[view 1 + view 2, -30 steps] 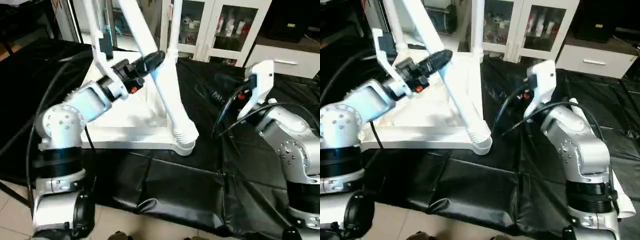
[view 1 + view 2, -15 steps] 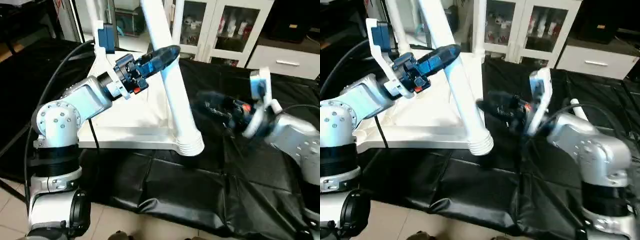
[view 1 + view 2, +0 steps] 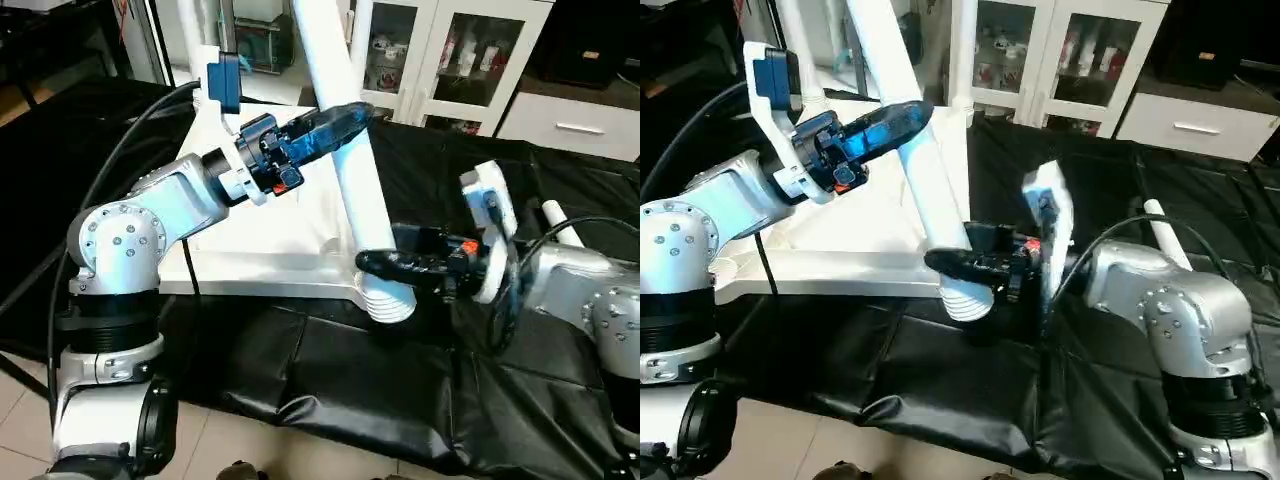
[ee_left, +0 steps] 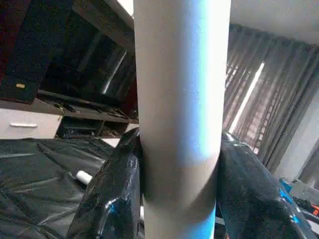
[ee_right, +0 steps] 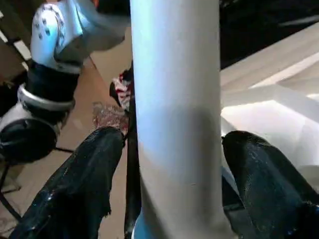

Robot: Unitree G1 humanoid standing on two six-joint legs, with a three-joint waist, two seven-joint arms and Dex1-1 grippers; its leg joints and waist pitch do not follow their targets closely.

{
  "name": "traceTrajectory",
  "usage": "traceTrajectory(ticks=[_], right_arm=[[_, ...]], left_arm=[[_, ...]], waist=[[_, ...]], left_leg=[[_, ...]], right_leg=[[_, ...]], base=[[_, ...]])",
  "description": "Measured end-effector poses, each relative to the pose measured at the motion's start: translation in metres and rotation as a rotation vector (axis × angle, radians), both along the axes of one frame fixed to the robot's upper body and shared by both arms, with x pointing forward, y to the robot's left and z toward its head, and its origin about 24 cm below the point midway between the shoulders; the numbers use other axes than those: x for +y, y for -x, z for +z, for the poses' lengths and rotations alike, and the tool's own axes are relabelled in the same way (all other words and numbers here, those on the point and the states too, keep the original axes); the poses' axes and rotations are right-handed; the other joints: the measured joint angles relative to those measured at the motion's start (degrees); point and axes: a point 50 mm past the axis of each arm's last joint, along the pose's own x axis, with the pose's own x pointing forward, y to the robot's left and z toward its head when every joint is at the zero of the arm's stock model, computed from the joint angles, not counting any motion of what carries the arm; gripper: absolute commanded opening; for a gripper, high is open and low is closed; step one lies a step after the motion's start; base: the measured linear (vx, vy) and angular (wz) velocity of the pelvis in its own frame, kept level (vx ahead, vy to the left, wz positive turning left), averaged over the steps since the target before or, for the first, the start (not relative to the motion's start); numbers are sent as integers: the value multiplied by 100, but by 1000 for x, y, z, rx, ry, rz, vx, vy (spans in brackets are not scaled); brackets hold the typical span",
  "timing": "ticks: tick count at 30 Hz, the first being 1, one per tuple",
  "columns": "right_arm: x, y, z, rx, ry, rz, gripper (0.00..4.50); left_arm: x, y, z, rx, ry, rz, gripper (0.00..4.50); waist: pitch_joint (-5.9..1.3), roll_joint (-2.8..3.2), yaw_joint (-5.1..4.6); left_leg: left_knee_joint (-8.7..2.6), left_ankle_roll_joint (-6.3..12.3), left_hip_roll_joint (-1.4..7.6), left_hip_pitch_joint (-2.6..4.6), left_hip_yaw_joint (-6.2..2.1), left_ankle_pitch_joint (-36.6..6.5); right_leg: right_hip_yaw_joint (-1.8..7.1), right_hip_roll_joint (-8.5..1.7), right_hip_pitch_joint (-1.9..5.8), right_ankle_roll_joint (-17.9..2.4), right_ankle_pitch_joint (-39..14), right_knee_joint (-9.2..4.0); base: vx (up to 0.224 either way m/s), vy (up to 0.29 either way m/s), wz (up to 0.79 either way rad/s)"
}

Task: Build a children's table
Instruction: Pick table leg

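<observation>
The children's table top (image 3: 250, 245) lies upside down, white, on the black cover. One white leg (image 3: 345, 160) slants in the air above its near right corner. My left gripper (image 3: 345, 115) is shut on the leg's middle, and in the left wrist view both black fingers (image 4: 112, 199) press its sides. My right gripper (image 3: 375, 262) is open and straddles the leg just above its ribbed base. In the right wrist view its fingers (image 5: 79, 189) stand apart from the tube (image 5: 174, 124). Other legs (image 3: 192, 40) stand upright at the far corners.
A loose white tube (image 3: 558, 222) lies on the black-covered work table (image 3: 330, 370) behind my right arm. White glass-door cabinets (image 3: 450, 60) stand beyond the table. The table's front edge runs close to my body, with tiled floor (image 3: 20, 400) below.
My right arm has swung in from the right, and its open gripper now brackets the leg's lower end. My left gripper has kept its hold on the leg.
</observation>
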Motion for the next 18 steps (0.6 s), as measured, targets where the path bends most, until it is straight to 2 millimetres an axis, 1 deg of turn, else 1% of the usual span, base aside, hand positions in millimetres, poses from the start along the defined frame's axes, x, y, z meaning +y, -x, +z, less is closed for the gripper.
traceTrajectory(ticks=[1,2,3,4,5,9,10,12,13,16,18], right_arm=[[0,-1,-1,-1,10,-7,324],[0,-2,-2,-4,14,-15,304],[0,-2,-2,-4,17,-17,304],[0,-3,-2,-4,19,-18,289],[0,-3,-2,-4,21,-17,289],[2,-5,-1,-12,27,-11,253],[2,-5,0,-13,28,-11,253],[2,-5,-1,-16,29,-10,223],[3,-5,-1,-16,31,-10,223],[5,-5,-2,-33,44,-4,198],[5,-5,-2,-43,48,-7,196]], left_arm=[[0,0,0,-2,-2,-3,178],[-1,0,0,-2,-6,-6,178],[-1,0,-1,-3,-8,-5,178],[0,0,-1,-4,-10,-3,178],[1,0,-1,-7,-12,0,178],[2,-1,0,-14,-14,10,177],[2,-1,0,-15,-14,12,177],[3,-1,0,-16,-17,17,177],[3,-1,0,-15,-18,18,177],[3,-2,-1,-11,-19,19,177],[3,-2,-1,-12,-19,20,177]], waist=[[0,0,0],[0,0,1],[0,0,1],[0,0,1],[0,0,0],[0,0,0],[0,0,2],[0,0,6],[0,0,6],[0,0,4],[0,0,4]], left_leg=[[0,0,0,0,0,0],[0,0,0,0,0,0],[0,0,0,0,0,0],[0,0,0,0,0,0],[0,0,0,0,0,0],[0,0,0,0,0,0],[0,0,0,0,0,0],[0,0,0,0,0,0],[0,0,0,0,0,0],[0,0,0,0,0,0],[0,0,0,0,0,0]], right_leg=[[0,0,-1,0,0,0],[0,0,-1,0,0,0],[0,0,-1,1,0,0],[0,0,-1,1,0,0],[0,0,-1,1,0,0],[0,0,-1,0,0,0],[0,0,-1,0,0,0],[0,0,-1,0,0,0],[0,0,-1,0,0,0],[0,0,-1,0,0,0],[0,0,-1,1,0,0]], base=[[0,0,0],[0,0,0],[0,0,0],[0,0,0],[0,0,0],[0,0,0],[0,0,0],[0,0,0],[0,0,0],[0,0,0],[0,0,0]])
